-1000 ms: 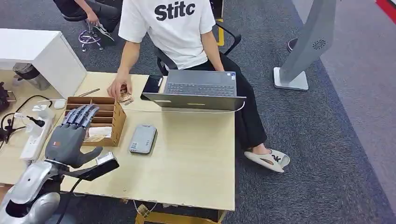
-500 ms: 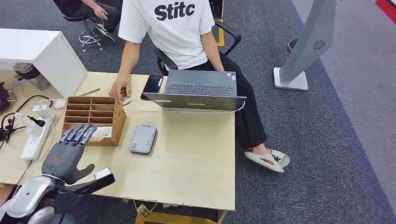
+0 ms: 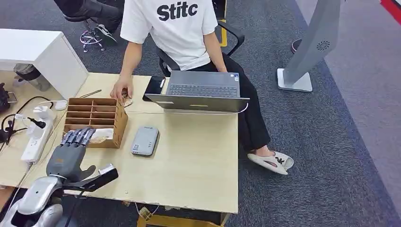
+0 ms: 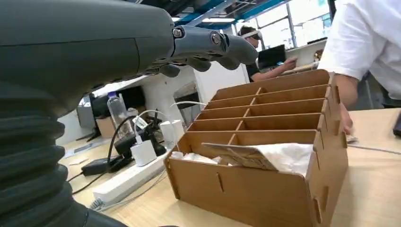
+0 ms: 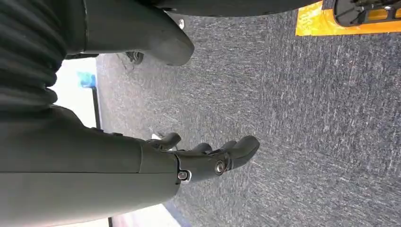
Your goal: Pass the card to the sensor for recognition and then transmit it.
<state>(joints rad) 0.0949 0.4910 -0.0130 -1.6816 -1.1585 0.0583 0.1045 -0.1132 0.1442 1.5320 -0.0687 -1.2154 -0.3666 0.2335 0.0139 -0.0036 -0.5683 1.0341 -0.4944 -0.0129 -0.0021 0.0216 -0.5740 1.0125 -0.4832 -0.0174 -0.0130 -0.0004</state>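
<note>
A brown cardboard organizer (image 3: 120, 124) stands on the table's left part. Its nearest compartment holds white paper and a card. In the left wrist view a card (image 4: 239, 152) lies tilted on white paper in that compartment of the organizer (image 4: 255, 194). The grey card sensor (image 3: 144, 140) lies flat just right of the organizer. My left hand (image 3: 71, 153) hovers at the organizer's near end, fingers straight and close together, holding nothing; the same hand (image 4: 118, 52) stays above the compartments without touching. My right hand (image 5: 189, 163) hangs over carpet, fingers loosely apart and empty.
A seated person rests a hand (image 3: 121, 91) on the table (image 3: 189, 161) at the organizer's far end. An open laptop (image 3: 203, 90) and a dark phone (image 3: 153, 86) lie beyond the sensor. A power strip (image 3: 34, 142) with cables lies left of my hand.
My left hand moved lower at the organizer's near end. The person's hand shifted slightly by the organizer's far end.
</note>
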